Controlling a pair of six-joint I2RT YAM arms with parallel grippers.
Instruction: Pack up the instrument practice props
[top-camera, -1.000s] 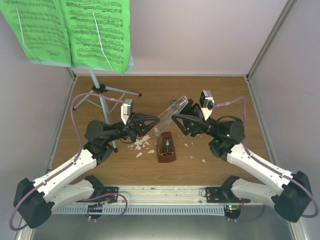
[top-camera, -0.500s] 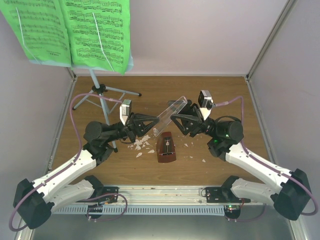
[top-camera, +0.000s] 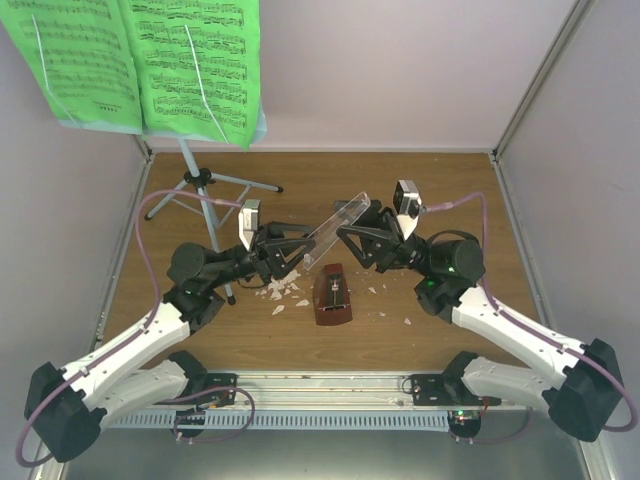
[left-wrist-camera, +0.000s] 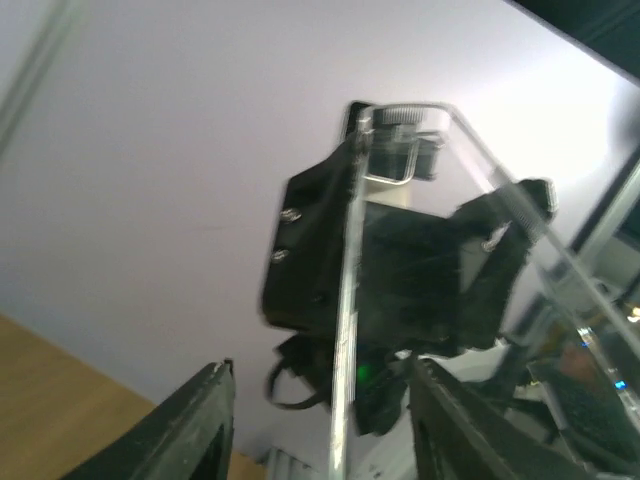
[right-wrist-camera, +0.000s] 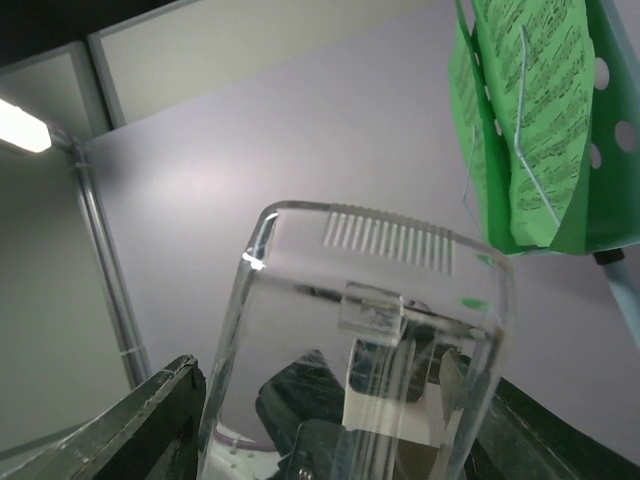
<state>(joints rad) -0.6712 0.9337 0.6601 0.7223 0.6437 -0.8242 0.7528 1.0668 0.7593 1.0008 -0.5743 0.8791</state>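
Clear plastic is what both arms are busy with: a tall transparent plastic cover with a rounded top (top-camera: 335, 232) hangs tilted in the air between them. Its low end is just up and left of the small reddish-brown pyramid metronome (top-camera: 332, 295), which stands on the wooden counter (top-camera: 450, 190) among scattered white crumbs (top-camera: 285, 290).

The right end effector (top-camera: 350, 232) has its jaws fairly wide and pressed on the cover's two walls at the upper end, so I'd say that arm alone carries it. The left end effector (top-camera: 292, 255) stands open. In its wrist view the fingers (left-wrist-camera: 215, 425) sit apart, and the cover's thin edge runs between them without seeming to touch either.

To do this well, the left arm should back straight out along its own line so it doesn't clip the lower rim. The right arm then needs to turn the cover upright, mouth down, centre it over the metronome and lower it slowly. Smooth plastic could slip in that grip, and crumbs under the rim might stop it seating.

The pale blue perforated metal music stand (top-camera: 205, 215) with its bright green printed sheet music (top-camera: 190, 65) stands well apart in the far left corner.
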